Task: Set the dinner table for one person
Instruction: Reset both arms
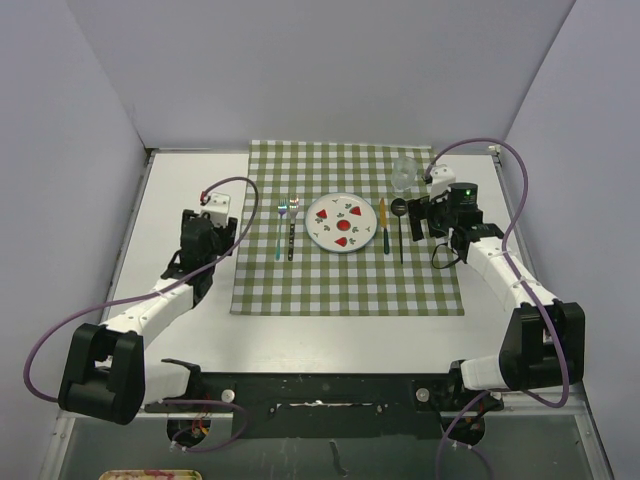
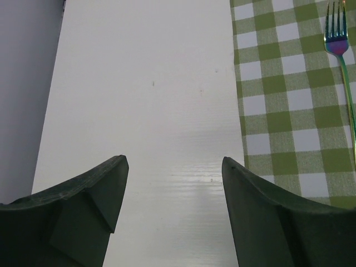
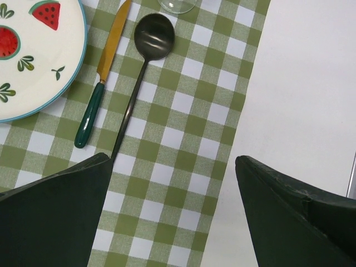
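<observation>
The dinner table (image 1: 195, 180) is a white top carrying a green-and-white checked cloth (image 1: 340, 280). On the cloth lie a watermelon-patterned plate (image 1: 342, 222), two forks (image 1: 286, 228) to its left, and a gold-bladed, green-handled knife (image 1: 383, 225) and a black spoon (image 1: 399, 222) to its right. A clear glass (image 1: 404, 172) stands behind the spoon. My left gripper (image 1: 222, 228) (image 2: 174, 167) is open over bare table (image 2: 139, 83), left of the cloth edge (image 2: 283, 94), with an iridescent fork (image 2: 339, 55) ahead on the right. My right gripper (image 1: 428, 218) (image 3: 172, 160) is open and empty over the cloth's right edge (image 3: 183, 139), beside the spoon (image 3: 144, 61).
Metal rails edge the table (image 1: 135, 230). Grey walls close in the back and both sides. In the right wrist view the plate rim (image 3: 67, 83), the knife (image 3: 103, 78) and the base of the glass (image 3: 177, 5) lie ahead to the left, with bare table (image 3: 300, 83) to the right.
</observation>
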`<action>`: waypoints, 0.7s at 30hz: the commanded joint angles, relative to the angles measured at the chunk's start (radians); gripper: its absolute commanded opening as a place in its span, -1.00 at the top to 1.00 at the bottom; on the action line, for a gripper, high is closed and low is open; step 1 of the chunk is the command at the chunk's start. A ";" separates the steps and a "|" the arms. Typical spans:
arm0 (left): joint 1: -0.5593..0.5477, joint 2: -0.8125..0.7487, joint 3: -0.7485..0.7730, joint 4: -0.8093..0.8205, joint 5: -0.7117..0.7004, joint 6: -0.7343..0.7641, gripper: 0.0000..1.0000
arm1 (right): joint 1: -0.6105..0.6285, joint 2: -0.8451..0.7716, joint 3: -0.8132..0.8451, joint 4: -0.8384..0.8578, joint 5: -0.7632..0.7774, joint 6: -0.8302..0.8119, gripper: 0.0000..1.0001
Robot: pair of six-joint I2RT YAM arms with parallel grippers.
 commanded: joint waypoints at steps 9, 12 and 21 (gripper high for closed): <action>0.051 0.036 0.017 0.119 -0.172 0.007 -0.35 | -0.008 -0.045 0.030 0.057 0.150 0.027 -0.96; 0.054 0.027 0.014 0.114 -0.150 0.005 -0.36 | -0.008 -0.050 0.029 0.065 0.180 0.031 -0.96; 0.054 0.019 0.023 0.106 -0.173 0.001 -0.36 | -0.009 -0.052 0.032 0.074 0.240 0.037 -0.96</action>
